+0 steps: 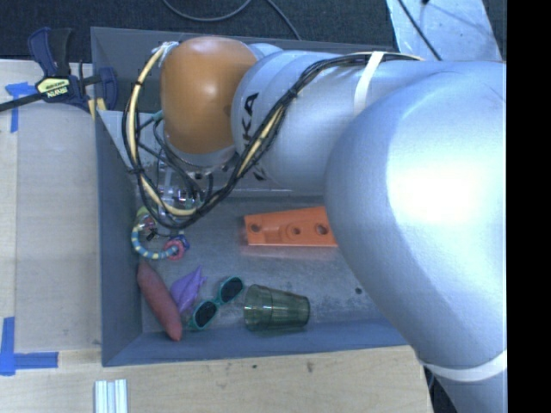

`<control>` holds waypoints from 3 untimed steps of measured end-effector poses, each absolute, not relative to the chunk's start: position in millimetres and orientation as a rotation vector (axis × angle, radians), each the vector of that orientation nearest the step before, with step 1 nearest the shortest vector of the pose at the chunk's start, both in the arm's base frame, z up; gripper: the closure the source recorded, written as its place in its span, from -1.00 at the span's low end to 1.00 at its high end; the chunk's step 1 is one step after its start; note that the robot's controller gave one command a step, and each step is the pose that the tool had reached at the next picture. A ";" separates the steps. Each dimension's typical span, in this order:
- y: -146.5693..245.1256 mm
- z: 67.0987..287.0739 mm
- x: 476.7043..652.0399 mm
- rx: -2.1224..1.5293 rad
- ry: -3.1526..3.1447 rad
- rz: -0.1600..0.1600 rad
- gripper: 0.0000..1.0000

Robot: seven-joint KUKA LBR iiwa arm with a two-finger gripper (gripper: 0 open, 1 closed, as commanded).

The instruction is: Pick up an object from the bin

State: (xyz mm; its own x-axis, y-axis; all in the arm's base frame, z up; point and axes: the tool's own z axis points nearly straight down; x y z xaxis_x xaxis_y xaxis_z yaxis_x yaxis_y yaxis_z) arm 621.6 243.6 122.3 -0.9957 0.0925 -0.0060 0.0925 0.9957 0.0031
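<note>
Here, bin (116, 317): one, grey.
Gripper (176, 198): one, at 9 o'clock; open or closed, cannot tell.
Orange block (288, 231): one, centre.
Green cup (275, 308): one, on its side, 6 o'clock.
Red roll (159, 301), teal sunglasses (215, 301), purple scrap (188, 289): one each, 7 o'clock.
Beaded ring (155, 241): one, just below gripper.

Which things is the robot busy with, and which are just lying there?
Busy: pincer; striped ring toy nearest it, by the left wall of the bin.
Lying about: orange block with holes, green cup on its side, teal sunglasses, purple scrap, red sausage shape.
</note>
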 end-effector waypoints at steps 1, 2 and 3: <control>243.2 69.7 622.2 0.029 3.143 0.000 -1.00; 241.6 71.0 616.6 -0.533 3.089 0.002 -1.00; 241.0 69.6 623.1 0.031 3.140 -0.003 1.00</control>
State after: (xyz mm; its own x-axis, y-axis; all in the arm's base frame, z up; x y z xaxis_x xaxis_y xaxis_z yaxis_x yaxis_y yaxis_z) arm 623.1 241.0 69.6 -0.9998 0.0200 -0.0011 0.0200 0.9998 -0.0018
